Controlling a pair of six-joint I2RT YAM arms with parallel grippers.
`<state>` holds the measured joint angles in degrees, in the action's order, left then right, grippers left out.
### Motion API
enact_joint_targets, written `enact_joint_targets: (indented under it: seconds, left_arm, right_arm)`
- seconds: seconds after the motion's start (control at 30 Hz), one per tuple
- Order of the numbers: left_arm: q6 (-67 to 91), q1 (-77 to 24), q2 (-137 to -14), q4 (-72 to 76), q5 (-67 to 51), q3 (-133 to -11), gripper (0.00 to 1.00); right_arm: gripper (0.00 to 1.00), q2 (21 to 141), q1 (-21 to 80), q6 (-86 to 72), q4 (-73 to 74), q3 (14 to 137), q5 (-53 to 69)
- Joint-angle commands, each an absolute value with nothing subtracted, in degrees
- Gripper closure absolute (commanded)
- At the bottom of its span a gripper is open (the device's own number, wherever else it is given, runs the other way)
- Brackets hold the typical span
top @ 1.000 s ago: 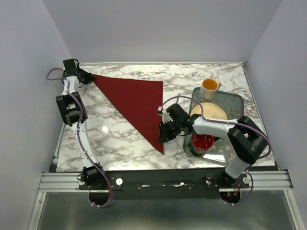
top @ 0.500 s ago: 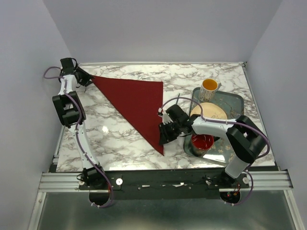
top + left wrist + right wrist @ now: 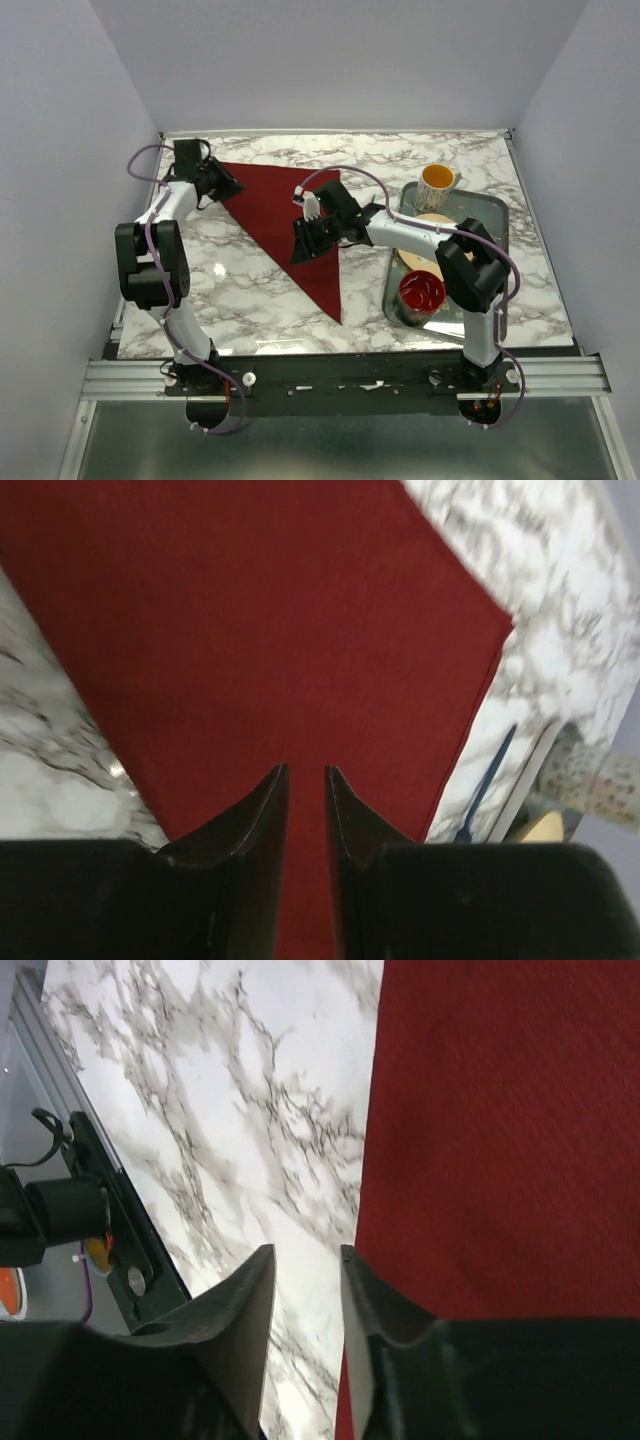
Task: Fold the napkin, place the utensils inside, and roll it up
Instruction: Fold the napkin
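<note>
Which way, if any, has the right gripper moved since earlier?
Yes. Right gripper went left and farther back, away from the tray, over the napkin.

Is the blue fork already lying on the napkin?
No, the blue fork lies on the marble table just off the napkin, not on the cloth.

the left arm (image 3: 150, 262) rises from its base, folds at a dark elbow and reaches toward the far left, with the left gripper (image 3: 218, 181) pointing right. its 2 fingers (image 3: 262, 810) stand a narrow slit apart, nothing between them. the right arm (image 3: 415, 236) stretches leftward across the middle. the right gripper (image 3: 302, 240) points down and left, its fingers (image 3: 250, 1300) parted and holding nothing.
</note>
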<state>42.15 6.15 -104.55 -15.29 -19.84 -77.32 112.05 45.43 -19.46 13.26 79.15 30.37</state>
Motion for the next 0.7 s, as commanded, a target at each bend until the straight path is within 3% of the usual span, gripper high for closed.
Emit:
enact_joint_targets:
  seconds: [0.0,0.13,0.3,0.67]
  left_arm:
    - [42.2,0.7,-100.9,-11.3,-23.3,-66.6,0.73]
    - [42.7,-2.5,-97.8,-9.1,-23.2,-60.7,0.74]
    - [42.5,-3.1,-94.8,-7.9,-21.8,-55.3,0.74]
    - [43.2,-2.5,-96.0,-5.7,-17.5,-49.8,0.76]
  right_arm:
    - [0.63,118.5,45.7,-21.0,14.6,87.4,35.8]
    - [0.70,122.2,45.6,-22.1,14.7,92.0,36.7]
    - [0.71,125.6,45.9,-22.8,14.5,94.2,37.4]
    - [0.78,128.1,45.9,-24.2,10.5,87.8,37.6]
